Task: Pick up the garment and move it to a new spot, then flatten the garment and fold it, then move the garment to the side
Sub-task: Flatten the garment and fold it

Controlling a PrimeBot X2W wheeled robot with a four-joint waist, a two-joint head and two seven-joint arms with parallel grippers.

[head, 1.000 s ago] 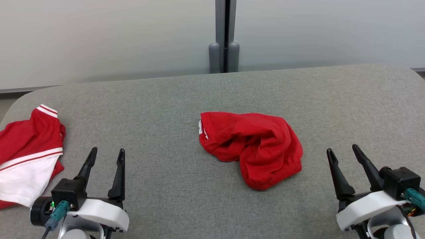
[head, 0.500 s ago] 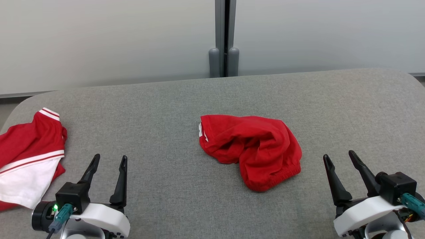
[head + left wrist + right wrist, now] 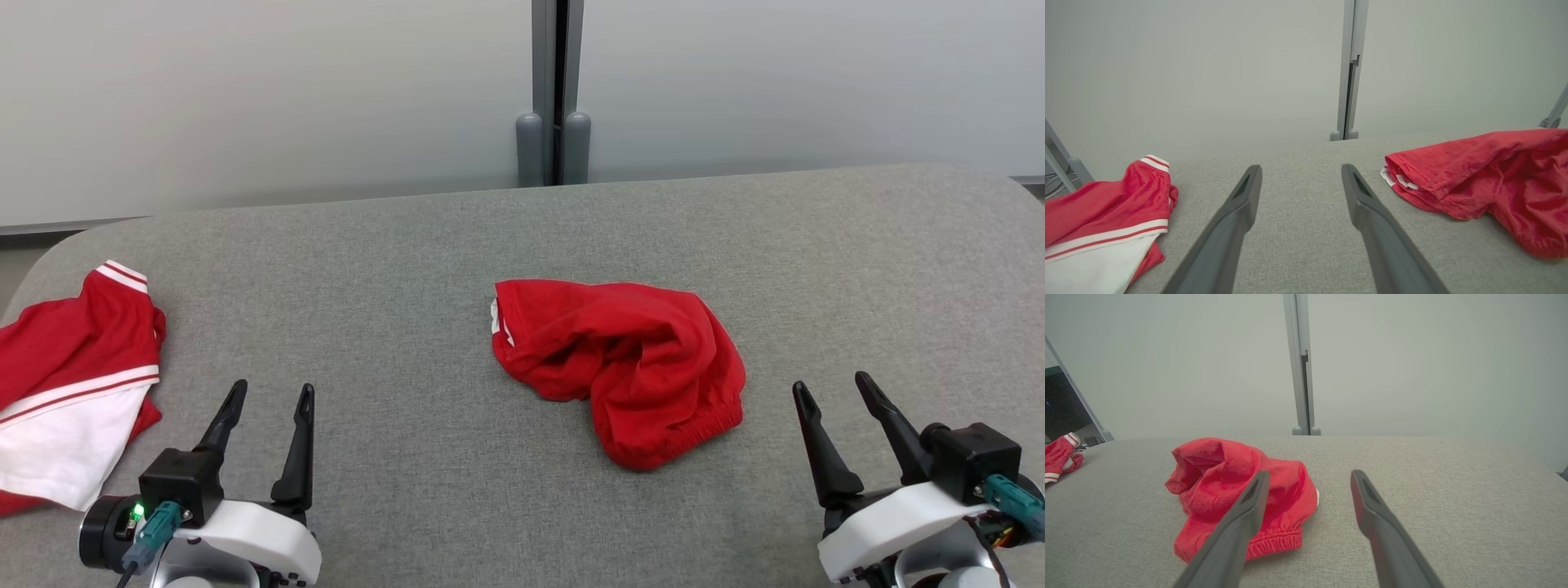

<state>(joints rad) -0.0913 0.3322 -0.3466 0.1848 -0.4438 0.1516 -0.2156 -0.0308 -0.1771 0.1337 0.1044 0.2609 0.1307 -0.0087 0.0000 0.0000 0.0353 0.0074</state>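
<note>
Work surface: grey woven-fabric tabletop [image 3: 392,269] with rounded corners. It spans the head view in front of a pale matt wall panel [image 3: 245,98].
Task item: crumpled red cloth garment [image 3: 620,359]. It lies bunched near the middle of the tabletop, between the two grippers and farther from the robot than either.
Task item, detail: a gathered elastic hem [image 3: 1274,543] runs along the edge nearest the robot. A small white label [image 3: 493,317] shows at the garment's left end.
Left gripper [image 3: 273,385]: positioned at the lower left of the head view. The two long dark fingers are spread apart and released, with bare tabletop showing between them. It is well apart from the garment.
Right gripper [image 3: 829,380]: positioned at the lower right of the head view. The fingers are spread apart and released, holding nothing. It is near the hem end of the garment but apart from it. In the right wrist view, one finger crosses in front of the red cloth.
Secondary item: flat red garment with a white panel and white stripes [image 3: 73,384]. It lies at the left edge of the tabletop, beside the left gripper and apart from it.
Background: grey vertical post [image 3: 553,90] with two rounded feet, standing behind the far table edge.
</note>
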